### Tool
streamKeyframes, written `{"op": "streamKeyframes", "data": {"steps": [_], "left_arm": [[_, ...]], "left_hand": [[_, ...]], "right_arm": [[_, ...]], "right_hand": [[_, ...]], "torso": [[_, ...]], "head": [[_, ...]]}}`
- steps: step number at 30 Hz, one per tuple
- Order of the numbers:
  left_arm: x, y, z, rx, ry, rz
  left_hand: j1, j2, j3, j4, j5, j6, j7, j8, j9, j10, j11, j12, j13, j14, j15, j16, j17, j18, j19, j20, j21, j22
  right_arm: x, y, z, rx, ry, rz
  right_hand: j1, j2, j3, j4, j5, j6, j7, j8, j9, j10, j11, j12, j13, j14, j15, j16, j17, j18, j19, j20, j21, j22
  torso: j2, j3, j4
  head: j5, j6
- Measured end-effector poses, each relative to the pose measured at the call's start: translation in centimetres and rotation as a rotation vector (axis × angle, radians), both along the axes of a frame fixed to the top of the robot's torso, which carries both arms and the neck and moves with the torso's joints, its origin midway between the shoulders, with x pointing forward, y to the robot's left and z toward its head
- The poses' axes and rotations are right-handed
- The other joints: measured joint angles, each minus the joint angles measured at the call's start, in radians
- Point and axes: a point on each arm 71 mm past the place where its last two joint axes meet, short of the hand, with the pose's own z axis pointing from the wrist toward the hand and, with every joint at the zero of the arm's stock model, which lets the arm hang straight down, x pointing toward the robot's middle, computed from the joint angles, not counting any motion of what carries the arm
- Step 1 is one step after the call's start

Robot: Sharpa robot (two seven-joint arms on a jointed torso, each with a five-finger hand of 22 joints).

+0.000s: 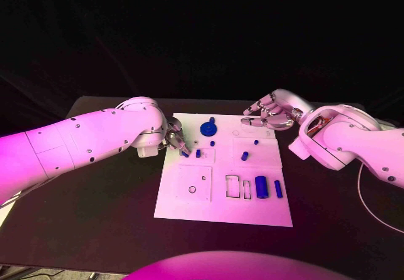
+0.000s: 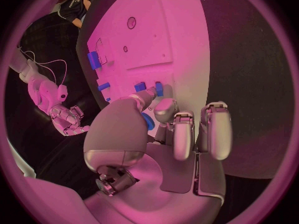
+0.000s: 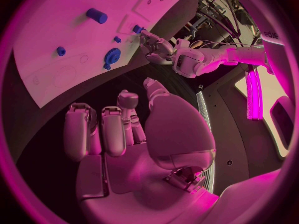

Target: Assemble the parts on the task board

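Observation:
The white task board [image 1: 253, 204] lies mid-table. My left hand [image 1: 174, 139] hovers at the board's left edge, and its thumb and a finger pinch a small blue part [image 2: 147, 120]. Just past its fingertips two small blue parts [image 1: 185, 153] [image 1: 198, 154] stand on the board. A blue gear-like part [image 1: 209, 126] lies near the far edge, with a small blue peg [image 1: 245, 156] mid-board. Two blue cylinders [image 1: 262, 186] [image 1: 278, 188] lie at the right. My right hand [image 1: 270, 114] hangs over the far right corner, fingers apart, holding nothing.
The board has several outlined slots [image 1: 233, 185] and a square recess [image 1: 194, 182] with small holes. A thin cable [image 1: 362, 186] runs along the table at the right. Black table [image 1: 101, 204] surrounds the board.

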Motion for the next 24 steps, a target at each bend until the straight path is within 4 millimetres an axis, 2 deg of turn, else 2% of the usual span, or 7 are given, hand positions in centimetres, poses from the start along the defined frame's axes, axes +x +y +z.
{"op": "streamKeyframes", "data": {"steps": [2, 4, 10, 18, 24], "left_arm": [[0.02, -0.14, 0.0, 0.003, 0.002, 0.0], [0.04, -0.25, -0.04, 0.006, 0.003, 0.0], [0.0, -0.51, -0.26, 0.019, 0.009, 0.003], [0.02, -0.57, -0.4, 0.029, 0.011, 0.008], [0.09, -0.55, -0.44, 0.032, 0.011, 0.012]], "left_hand": [[-0.027, -0.012, 0.023, -0.023, 0.0, 0.015, -0.002, 0.001, 0.003, 0.008, -0.005, 0.0, 0.009, 0.0, 0.0, 0.0, 0.0, 0.0, 0.0, 0.0, 0.0, 0.0], [-0.046, -0.018, 0.019, -0.023, 0.0, 0.021, -0.008, 0.004, 0.002, 0.011, -0.007, 0.008, 0.018, 0.0, 0.0, 0.0, 0.0, 0.0, 0.0, 0.0, 0.0, 0.0], [-0.086, -0.028, -0.035, 0.003, 0.001, 0.061, -0.033, 0.004, -0.01, 0.016, -0.013, 0.013, 0.03, 0.004, -0.004, 0.0, 0.0, 0.0, 0.004, -0.004, 0.0, 0.0], [-0.12, -0.028, -0.08, 0.033, 0.004, 0.078, -0.043, 0.002, -0.01, 0.021, -0.011, 0.017, 0.035, 0.0, -0.008, 0.0, 0.0, 0.0, 0.0, -0.007, 0.004, 0.0], [-0.123, -0.024, -0.087, 0.036, 0.004, 0.079, -0.042, 0.002, -0.011, 0.021, -0.011, 0.017, 0.035, 0.0, -0.007, 0.0, 0.0, 0.0, 0.0, -0.007, 0.004, 0.0]], "right_arm": [[-0.01, -0.01, 0.0, 0.0, 0.0, 0.0], [-0.01, -0.02, 0.0, 0.0, 0.0, 0.0], [-0.02, -0.03, 0.0, 0.0, 0.0, 0.0], [-0.04, -0.04, 0.01, 0.0, 0.001, 0.0], [-0.04, -0.04, 0.01, 0.0, 0.001, 0.0]], "right_hand": [[0.0, 0.0, 0.0, 0.0, 0.0, 0.0, 0.0, 0.0, 0.0, 0.0, 0.0, 0.0, 0.0, 0.0, 0.0, 0.0, 0.0, 0.0, 0.0, 0.0, 0.0, 0.0], [0.0, 0.0, 0.0, 0.0, 0.0, 0.0, 0.0, 0.0, 0.0, 0.0, 0.0, 0.0, 0.0, 0.0, 0.0, 0.0, 0.0, 0.0, 0.0, 0.0, 0.0, 0.0], [0.0, 0.0, 0.0, 0.0, 0.0, 0.0, 0.0, 0.0, 0.0, 0.0, 0.0, 0.0, 0.0, 0.0, 0.0, 0.0, 0.0, 0.0, 0.0, 0.0, 0.0, 0.0], [0.0, 0.0, -0.007, 0.001, 0.0, 0.0, 0.0, 0.0, 0.0, 0.0, 0.0, 0.0, -0.001, 0.0, 0.0, -0.004, 0.0, 0.0, 0.0, 0.0, 0.0, 0.0], [0.0, 0.0, -0.007, 0.001, 0.0, 0.0, 0.0, 0.0, 0.0, 0.0, 0.0, 0.0, -0.001, 0.0, 0.0, -0.004, 0.0, 0.0, 0.0, 0.0, 0.0, 0.0]], "torso": [[0.0, 0.0001, 0.0], [0.0, 0.0003, 0.0], [0.0, 0.0002, -0.0002], [0.0, 0.0007, -0.0002], [0.0, 0.0007, -0.0001]], "head": [[-0.001, -0.001], [-0.002, -0.002], [-0.002, -0.004], [-0.003, -0.003], [-0.003, -0.003]]}}
